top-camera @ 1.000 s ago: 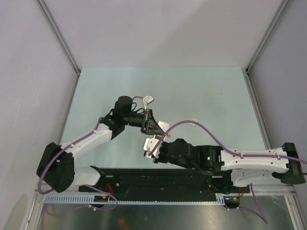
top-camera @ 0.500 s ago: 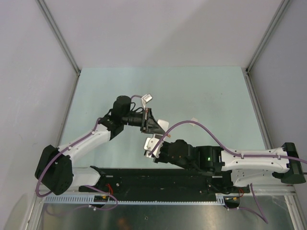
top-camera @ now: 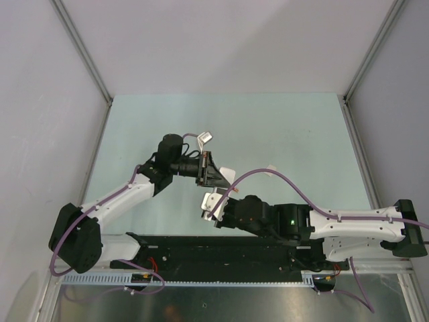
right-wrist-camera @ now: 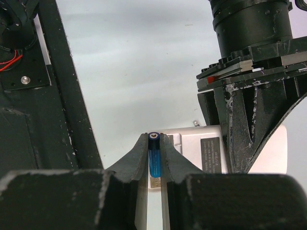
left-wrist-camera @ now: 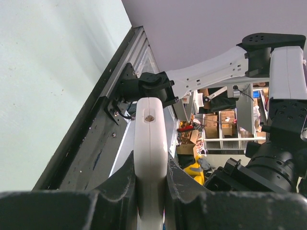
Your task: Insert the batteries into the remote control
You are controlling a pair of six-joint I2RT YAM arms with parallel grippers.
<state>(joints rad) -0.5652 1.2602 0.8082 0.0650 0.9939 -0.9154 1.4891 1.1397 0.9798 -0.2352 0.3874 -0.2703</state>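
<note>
My left gripper (left-wrist-camera: 150,167) is shut on the remote control (left-wrist-camera: 150,139), which shows edge-on as a white bar running away from the jaws. In the right wrist view the remote control (right-wrist-camera: 192,148) shows its plain white back with a dark label, and the left gripper's black fingers (right-wrist-camera: 240,124) clamp it on the right. My right gripper (right-wrist-camera: 154,140) is shut on a blue battery (right-wrist-camera: 154,155), its tip just above the remote's left end. From above, both grippers (top-camera: 213,176) (top-camera: 214,203) meet at the table's middle, around the remote control (top-camera: 228,177). No other batteries are in view.
The black mounting rail (top-camera: 221,251) runs along the near edge, just behind both arms. A purple cable (top-camera: 281,176) loops over the right arm. Grey walls close the pale green table (top-camera: 288,127) at the left, right and back.
The left arm has shifted slightly, nudging the remote a little. The right arm and the blue battery have stayed in place.
</note>
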